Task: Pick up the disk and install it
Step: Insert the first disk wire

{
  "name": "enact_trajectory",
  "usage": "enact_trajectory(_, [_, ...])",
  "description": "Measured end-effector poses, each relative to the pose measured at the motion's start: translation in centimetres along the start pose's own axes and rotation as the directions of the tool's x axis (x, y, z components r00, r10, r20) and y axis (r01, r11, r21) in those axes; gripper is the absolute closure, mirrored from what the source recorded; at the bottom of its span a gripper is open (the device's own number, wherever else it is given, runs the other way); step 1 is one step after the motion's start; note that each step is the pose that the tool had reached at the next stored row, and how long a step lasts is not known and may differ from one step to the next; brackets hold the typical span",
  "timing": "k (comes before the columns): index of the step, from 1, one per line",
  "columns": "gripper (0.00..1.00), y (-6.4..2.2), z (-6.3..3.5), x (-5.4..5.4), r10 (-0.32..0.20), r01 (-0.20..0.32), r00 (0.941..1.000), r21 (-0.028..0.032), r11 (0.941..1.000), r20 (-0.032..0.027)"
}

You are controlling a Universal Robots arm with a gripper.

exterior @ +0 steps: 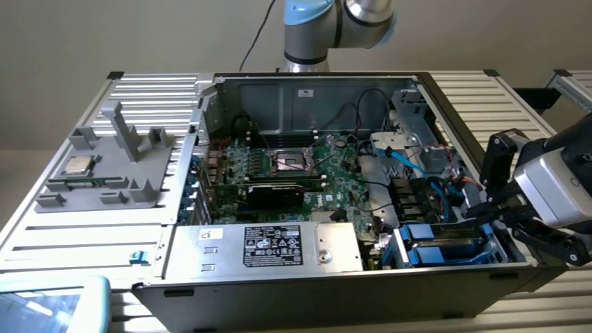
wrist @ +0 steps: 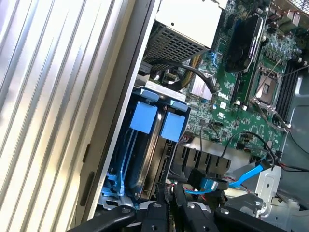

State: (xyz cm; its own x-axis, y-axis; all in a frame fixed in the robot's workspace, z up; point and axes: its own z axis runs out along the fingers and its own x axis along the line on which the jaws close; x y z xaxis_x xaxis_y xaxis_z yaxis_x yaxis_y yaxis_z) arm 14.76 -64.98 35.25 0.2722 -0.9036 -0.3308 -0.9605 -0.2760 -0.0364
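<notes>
An open computer case [exterior: 306, 291] lies on its side on a slatted metal table [exterior: 83, 229], filling the middle of the exterior view. The robot arm [exterior: 324, 28] rises behind it at twelve o'clock. The gripper [exterior: 495, 208] reaches in from three o'clock, over the case's wall on the exterior view's right and just above the drive bay [exterior: 400, 246] at about four o'clock. In the wrist view the gripper [wrist: 170, 212] has its two black fingers [wrist: 157, 215] drawn close, with only a thin slit between them and nothing visibly caught there. The disk [exterior: 442, 251] stands on edge inside that bay, framed by bright blue plastic. In the wrist view the disk [wrist: 153, 154] shows as a silver-grey edge running between two blue carrier tabs [wrist: 143, 116] that sit side by side. Which of the two carriers belongs to it I cannot tell. The fingertips hang close over the end of the bay, and whether they touch it is not clear. The green motherboard [exterior: 306, 170] occupies the case's centre, and a blue data cable [exterior: 407, 161] loops at two o'clock. A silver power supply [exterior: 268, 246] with a black label lies at six o'clock. A grey fixture [exterior: 116, 163] at nine o'clock carries a small square CPU chip [exterior: 76, 165].
</notes>
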Motion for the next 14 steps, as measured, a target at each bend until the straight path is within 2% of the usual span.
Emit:
enact_trajectory(3, [0.84, -0.11, -0.34, -0.5, 0.001, -0.002, 0.9997, -0.0067, 1.0, -0.026])
enact_trajectory(5, [0.84, -0.2, -0.44, -0.9, 0.003, -0.003, 0.9988, -0.0129, 0.9999, -0.0481])
enact_trajectory(6, [0.84, -0.25, -0.42, -1.1, 0.003, -0.004, 0.998, -0.0172, 0.9998, -0.0632])
enact_trajectory(9, [0.84, -0.38, -0.31, -1.5, 0.005, -0.009, 0.9934, -0.0315, 0.9995, -0.1147])
enact_trajectory(11, [0.84, -0.49, -0.25, -1.9, 0.006, -0.012, 0.9892, -0.0402, 0.9991, -0.1465])
enact_trajectory(14, [0.84, -0.66, -0.25, -2.5, 0.006, -0.016, 0.9833, -0.0499, 0.9986, -0.1819])
